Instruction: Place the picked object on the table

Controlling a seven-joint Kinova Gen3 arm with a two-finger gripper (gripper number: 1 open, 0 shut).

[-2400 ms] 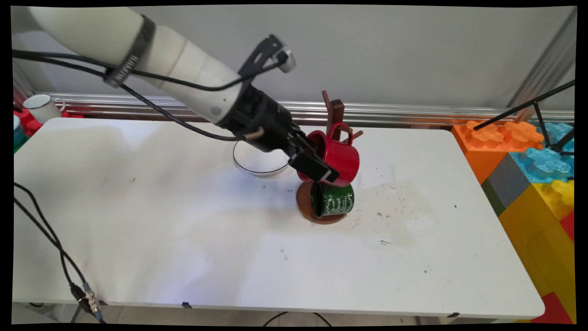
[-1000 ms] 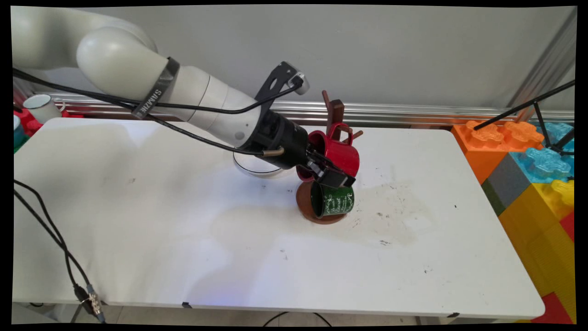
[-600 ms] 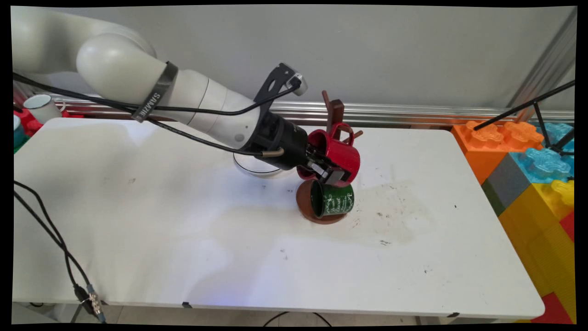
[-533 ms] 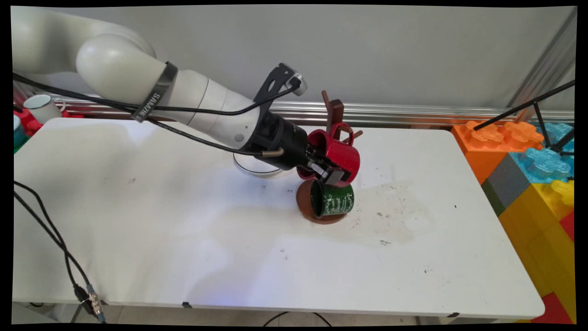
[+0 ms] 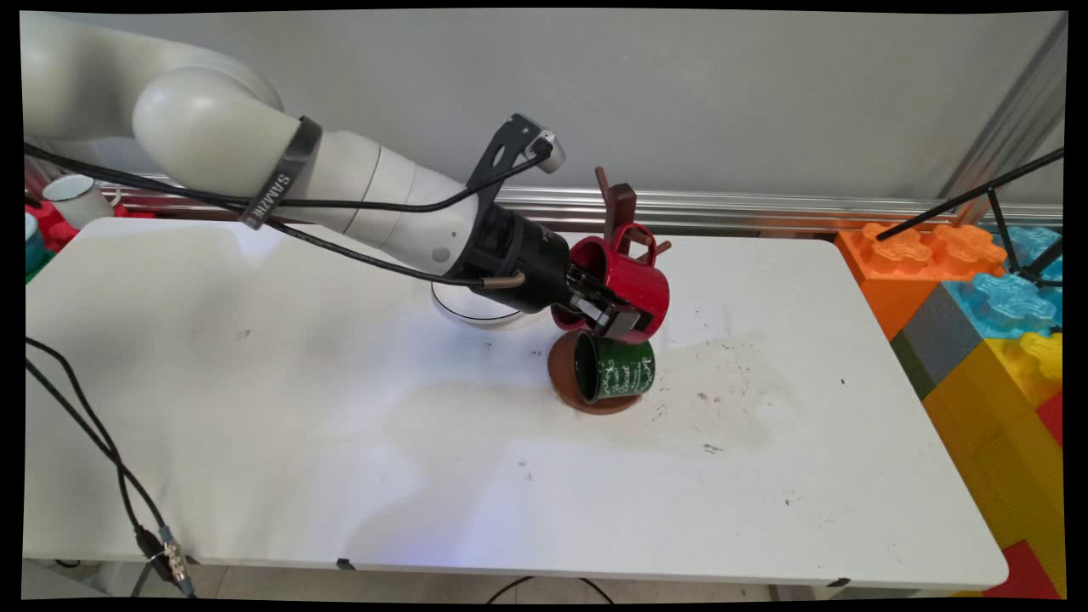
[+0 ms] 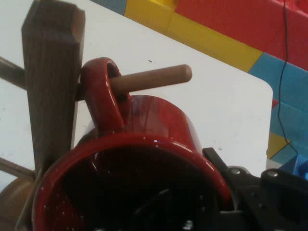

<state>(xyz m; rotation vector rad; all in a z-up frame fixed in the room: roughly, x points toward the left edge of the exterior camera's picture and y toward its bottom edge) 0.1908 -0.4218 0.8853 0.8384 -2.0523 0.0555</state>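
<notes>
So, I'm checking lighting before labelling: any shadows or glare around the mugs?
Main view: the arm casts a soft shadow on the table beside the mug tree; the red mug has a sheen. Hand view: tiny highlights along its rim, interior dark.

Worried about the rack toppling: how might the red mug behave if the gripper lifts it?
The red mug looks rigid and glossy, so it may slip between the gripper's fingers. Its handle loops the peg, so pulling sideways would probably drag the wooden rack.

strap (image 5: 280, 174): lettering, not clearly legible | green mug (image 5: 617, 367): white script, unreadable
</notes>
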